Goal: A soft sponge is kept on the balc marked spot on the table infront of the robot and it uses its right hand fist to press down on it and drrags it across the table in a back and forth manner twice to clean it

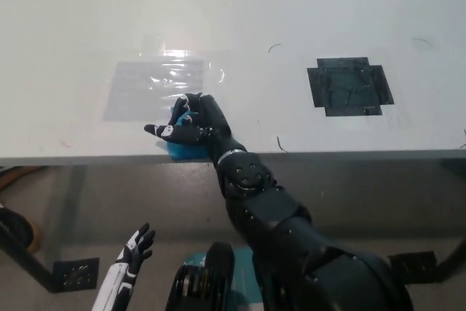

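A blue sponge [183, 149] lies near the front edge of the white table [233, 5], left of centre. My black right hand [193, 126] presses on top of it with curled fingers, covering most of it. The black marked spot [349, 86] sits bare at the table's right side. My white left hand [133, 248] hangs below the table at the lower left, fingers apart and holding nothing.
A shiny grey taped rectangle [154, 89] lies on the table just behind the sponge. Small dark scratch marks [279, 143] dot the tabletop. Below the table edge is grey floor, with a black plate [76, 274] at the lower left.
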You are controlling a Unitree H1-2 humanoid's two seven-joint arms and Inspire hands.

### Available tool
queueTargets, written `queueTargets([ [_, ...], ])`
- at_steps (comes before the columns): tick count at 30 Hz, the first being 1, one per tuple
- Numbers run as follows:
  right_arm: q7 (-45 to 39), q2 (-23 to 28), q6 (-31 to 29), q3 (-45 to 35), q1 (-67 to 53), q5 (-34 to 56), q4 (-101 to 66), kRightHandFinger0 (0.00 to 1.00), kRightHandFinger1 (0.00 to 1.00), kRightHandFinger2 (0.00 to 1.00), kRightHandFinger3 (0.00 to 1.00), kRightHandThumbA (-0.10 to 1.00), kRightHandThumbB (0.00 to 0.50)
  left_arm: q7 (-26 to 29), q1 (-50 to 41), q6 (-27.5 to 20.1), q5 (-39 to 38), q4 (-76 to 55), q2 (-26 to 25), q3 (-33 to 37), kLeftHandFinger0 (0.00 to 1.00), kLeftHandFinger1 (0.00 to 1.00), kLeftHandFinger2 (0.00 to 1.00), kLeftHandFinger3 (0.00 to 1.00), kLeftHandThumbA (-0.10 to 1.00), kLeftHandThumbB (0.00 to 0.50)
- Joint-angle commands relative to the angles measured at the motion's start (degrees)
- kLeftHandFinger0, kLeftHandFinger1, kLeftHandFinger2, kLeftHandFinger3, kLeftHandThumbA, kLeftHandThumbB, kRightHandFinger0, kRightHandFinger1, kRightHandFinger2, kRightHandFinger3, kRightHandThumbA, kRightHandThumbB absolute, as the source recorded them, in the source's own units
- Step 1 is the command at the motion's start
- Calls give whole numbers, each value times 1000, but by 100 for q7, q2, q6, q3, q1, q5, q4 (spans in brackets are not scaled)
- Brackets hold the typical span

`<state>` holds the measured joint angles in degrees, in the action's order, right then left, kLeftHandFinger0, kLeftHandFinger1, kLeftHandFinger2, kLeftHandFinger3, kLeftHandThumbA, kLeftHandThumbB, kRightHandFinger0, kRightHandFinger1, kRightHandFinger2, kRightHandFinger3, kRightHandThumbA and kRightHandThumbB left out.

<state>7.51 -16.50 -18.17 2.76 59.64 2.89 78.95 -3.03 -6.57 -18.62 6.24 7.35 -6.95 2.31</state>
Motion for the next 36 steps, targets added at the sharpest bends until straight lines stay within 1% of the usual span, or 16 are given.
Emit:
queueTargets([
  [1,-28,178,84,43,63,-154,19,0,46,253,219,1000,91,-4,33,-208,-12,-163,-47,6,1000,1000,1000,1000,1000,115],
  [6,2,490,103,-41,-20,-93,53,0,50,258,212,1000,85,-21,31,-146,-6,-196,-52,13,1000,1000,1000,1000,1000,128],
  [7,63,741,161,-136,-107,-18,61,1,63,271,219,1000,111,14,29,-168,45,-185,-39,15,1000,1000,1000,1000,1000,122],
  [11,-30,1322,122,-272,-281,52,93,0,64,330,242,1000,90,33,7,-154,56,-191,-52,-13,1000,1000,1000,1000,1000,126],
  [14,-8,1929,110,-510,-467,194,141,0,141,427,321,1000,62,16,-5,-170,24,-194,-51,-12,1000,1000,1000,1000,1000,125],
  [15,-67,2096,124,-643,-522,292,130,0,79,394,329,1000,56,18,-6,-155,42,-204,-54,-8,1000,1000,1000,1000,1000,125],
  [18,-115,2732,81,-917,-810,414,141,0,113,419,338,1000,105,31,-4,-148,58,-200,-53,-14,1000,1000,1000,1000,1000,133],
  [20,-112,3043,14,-1095,-1019,496,166,0,41,365,286,1000,86,25,-12,-124,64,-228,-78,-24,1000,1000,1000,1000,1000,134],
  [22,-83,3408,50,-1417,-1266,722,196,0,38,381,321,1000,87,12,-15,-97,74,-242,-90,-16,1000,1000,1000,1000,1000,126],
  [23,-91,3431,57,-1486,-1292,759,201,0,10,113,126,1000,34,7,-13,-87,67,-246,-110,-28,1000,1000,1000,1000,1000,128],
  [24,-116,3495,-14,-1618,-1361,848,199,5,138,357,393,1000,65,10,-10,-66,75,-256,-125,-40,1000,1000,1000,1000,1000,135],
  [26,30,3727,36,-1838,-1540,924,202,0,80,431,454,1000,74,4,-3,-65,74,-256,-141,-41,1000,1000,1000,1000,1000,112],
  [28,108,3867,-57,-1867,-1665,835,183,0,142,515,495,1000,33,7,25,-79,70,-218,-147,-36,1000,1000,1000,1000,1000,117],
  [32,79,4125,-162,-2088,-1914,941,168,0,68,401,376,1000,34,4,21,-49,76,-215,-156,-21,1000,1000,1000,1000,1000,125],
  [34,119,4153,-23,-2203,-1904,1029,163,0,9,321,296,1000,85,27,22,-51,85,-179,-145,-25,1000,1000,1000,1000,1000,151],
  [36,84,4137,-110,-2262,-1918,1052,139,5,56,340,306,1000,68,21,23,-47,86,-176,-149,-19,1000,1000,1000,1000,1000,149],
])
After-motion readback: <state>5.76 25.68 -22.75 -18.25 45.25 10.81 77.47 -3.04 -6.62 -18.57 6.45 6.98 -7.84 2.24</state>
